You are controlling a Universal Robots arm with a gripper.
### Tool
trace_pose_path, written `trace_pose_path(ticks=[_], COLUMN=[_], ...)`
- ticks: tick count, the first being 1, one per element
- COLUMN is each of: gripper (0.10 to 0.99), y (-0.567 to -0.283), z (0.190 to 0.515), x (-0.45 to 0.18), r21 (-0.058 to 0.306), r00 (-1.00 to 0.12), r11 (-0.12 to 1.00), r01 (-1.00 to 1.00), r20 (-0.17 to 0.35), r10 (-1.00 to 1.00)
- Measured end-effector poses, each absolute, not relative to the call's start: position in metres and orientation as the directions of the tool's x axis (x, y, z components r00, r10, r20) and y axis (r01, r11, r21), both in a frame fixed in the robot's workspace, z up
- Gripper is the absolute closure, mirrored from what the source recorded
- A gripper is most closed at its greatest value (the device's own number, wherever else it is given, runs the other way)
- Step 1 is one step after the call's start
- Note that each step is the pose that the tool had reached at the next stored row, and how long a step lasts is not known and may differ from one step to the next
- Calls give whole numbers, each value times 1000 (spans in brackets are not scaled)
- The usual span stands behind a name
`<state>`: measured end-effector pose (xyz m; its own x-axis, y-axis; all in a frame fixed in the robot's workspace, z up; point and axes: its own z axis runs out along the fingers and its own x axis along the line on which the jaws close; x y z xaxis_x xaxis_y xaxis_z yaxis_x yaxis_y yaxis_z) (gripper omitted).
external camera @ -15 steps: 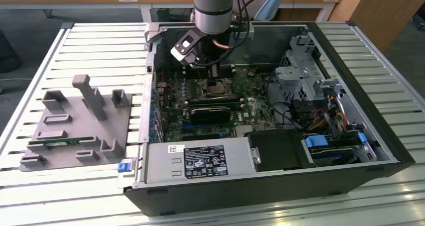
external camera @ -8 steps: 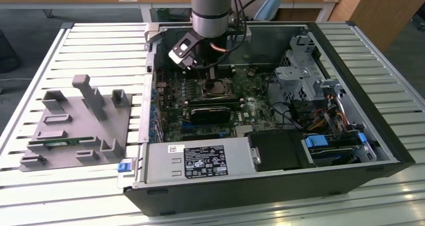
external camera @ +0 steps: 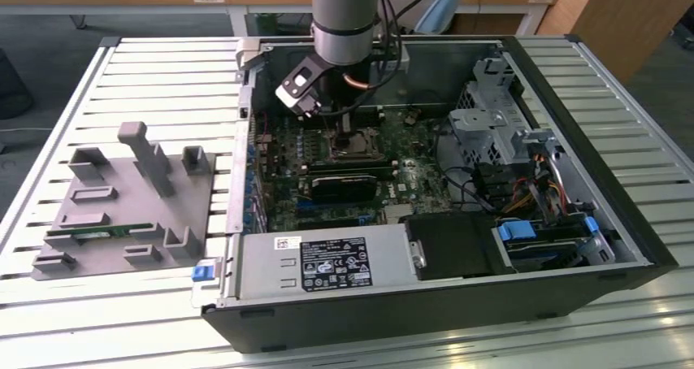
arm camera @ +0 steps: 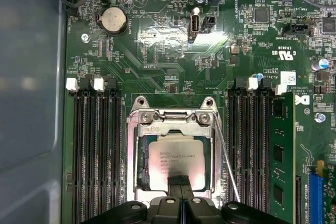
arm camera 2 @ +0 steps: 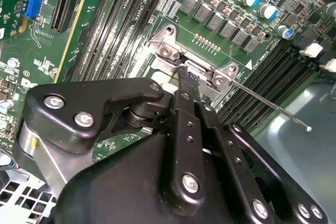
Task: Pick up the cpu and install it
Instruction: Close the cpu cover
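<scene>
Open computer case (external camera: 607,223) lying on the slatted surface (external camera: 162,84), exterior view. My arm (external camera: 347,19) reaches down into it over the motherboard (external camera: 412,182). A grey fixture (external camera: 119,206) sits on the surface right beside the case, toward the exterior view's left.

In the first wrist view, the cpu (arm camera: 176,158) lies flat inside the metal socket frame (arm camera: 173,121), silvery top up, between the two banks of memory slots (arm camera: 97,150). I see the jaws drawn narrow, the fingertips (arm camera: 176,180) pressed together with nothing between them, their tip over the near edge of the cpu. Whether they touch it I cannot tell.

A thin lever rod (arm camera: 226,156) runs free along one side of the socket frame. A green memory stick (arm camera: 283,156) stands in a slot past the rod.
</scene>
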<state>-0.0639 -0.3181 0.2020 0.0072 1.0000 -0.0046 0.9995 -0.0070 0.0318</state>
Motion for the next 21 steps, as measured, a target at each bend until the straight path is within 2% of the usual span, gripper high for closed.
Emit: trace_pose_path(ticks=[11,21], gripper=[980,980], y=[-318,-318], z=[200,212], x=[-52,-48], r21=[32,31], r00=[7,7], r11=[-7,-7], r01=[999,999], r20=[6,7], r10=[1000,1000])
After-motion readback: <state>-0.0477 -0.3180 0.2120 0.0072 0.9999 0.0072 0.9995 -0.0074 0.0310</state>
